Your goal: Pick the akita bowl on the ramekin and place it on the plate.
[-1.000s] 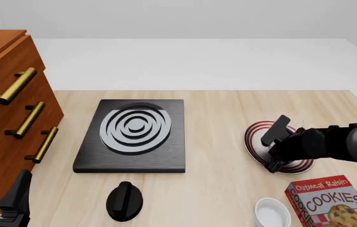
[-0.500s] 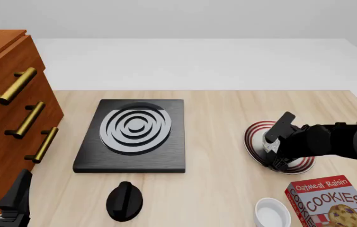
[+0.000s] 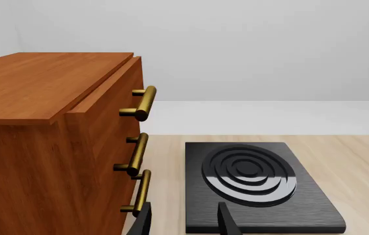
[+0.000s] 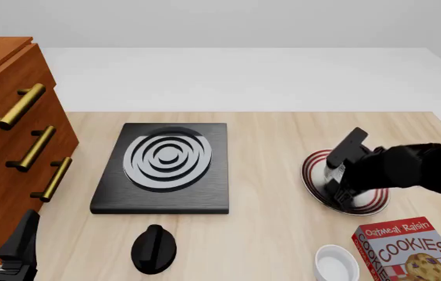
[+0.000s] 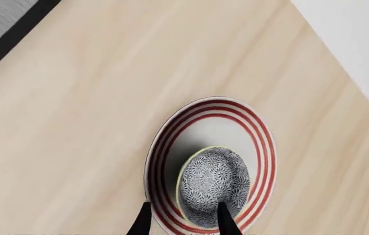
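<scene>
Speckled grey akita bowl (image 5: 212,187) sits on red-ringed plate (image 5: 171,142); right end effector (image 5: 182,219) spread, released.

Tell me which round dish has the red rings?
The plate, flat and wide under the speckled akita bowl. The small ramekin near the cookie box is plain white.

Pale wooden table (image 4: 267,134), bearing black burner slab (image 4: 166,170), black knob (image 4: 154,249), ringed plate (image 4: 314,170), white ramekin (image 4: 336,263), cookie box (image 4: 409,250), wooden drawer cabinet (image 4: 6,146)
</scene>
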Controlling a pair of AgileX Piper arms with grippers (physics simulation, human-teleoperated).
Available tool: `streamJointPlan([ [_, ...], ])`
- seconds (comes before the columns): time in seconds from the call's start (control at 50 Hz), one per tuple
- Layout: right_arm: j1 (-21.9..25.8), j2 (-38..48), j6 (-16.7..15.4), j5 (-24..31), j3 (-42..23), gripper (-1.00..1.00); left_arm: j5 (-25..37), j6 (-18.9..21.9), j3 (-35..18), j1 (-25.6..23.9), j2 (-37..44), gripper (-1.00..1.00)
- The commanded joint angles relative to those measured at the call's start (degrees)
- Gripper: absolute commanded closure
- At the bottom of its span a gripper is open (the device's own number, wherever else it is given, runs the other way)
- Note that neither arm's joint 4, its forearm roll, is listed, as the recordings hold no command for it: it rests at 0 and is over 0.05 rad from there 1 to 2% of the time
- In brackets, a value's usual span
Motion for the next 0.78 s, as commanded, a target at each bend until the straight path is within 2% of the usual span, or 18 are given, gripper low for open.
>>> streamJointPlan([
  [0.02,2.68,-4.58,4.10,2.96,-0.54,-1.00,0.00,0.00,0.00,0.00,0.00,-1.00],
  [0.08,3.11,-6.78,5.33,3.56,-0.54,-1.00,0.00,0.00,0.00,0.00,0.00,-1.00],
  [0.1,4.23,-8.86,8.00,4.39,-1.22,-1.00,0.00,0.00,0.00,0.00,0.00,-1.00],
  [0.12,4.23,-8.88,8.00,4.41,-1.23,-1.00,0.00,0.00,0.00,0.00,0.00,-1.00],
  [0.14,5.13,-11.50,12.21,5.27,-2.76,-1.00,0.00,0.00,0.00,0.00,0.00,-1.00],
  [0.2,5.15,-14.57,12.66,5.79,-2.05,-1.00,0.00,0.00,0.00,0.00,0.00,-1.00],
  [0.26,5.38,-17.43,14.80,5.78,-1.68,-1.00,0.00,0.00,0.00,0.00,0.00,-1.00],
  [0.32,5.70,-19.15,15.65,5.79,-1.31,-1.00,0.00,0.00,0.00,0.00,0.00,-1.00],
  [0.38,6.29,-23.76,22.36,4.15,-0.77,-1.00,0.00,0.00,0.00,0.00,0.00,-1.00],
  [0.44,6.63,-25.32,24.29,2.95,0.54,-1.00,0.00,0.00,0.00,0.00,0.00,-1.00],
  [0.52,7.29,-30.58,28.16,-1.21,4.89,-1.00,0.00,0.00,0.00,0.00,0.00,-1.00],
  [0.58,7.39,-32.36,29.05,-3.18,6.64,-1.00,0.00,0.00,0.00,0.00,0.00,-1.00],
  [0.68,7.20,-32.98,28.30,-12.79,12.42,-1.00,0.00,0.00,0.00,0.00,0.00,-1.00],
  [0.74,7.06,-34.86,31.43,-18.27,14.88,-1.00,0.00,0.00,0.00,0.00,0.00,-1.00],
  [0.78,6.50,-35.82,31.97,-21.18,16.15,-1.00,0.00,0.00,0.00,0.00,0.00,-1.00],
])
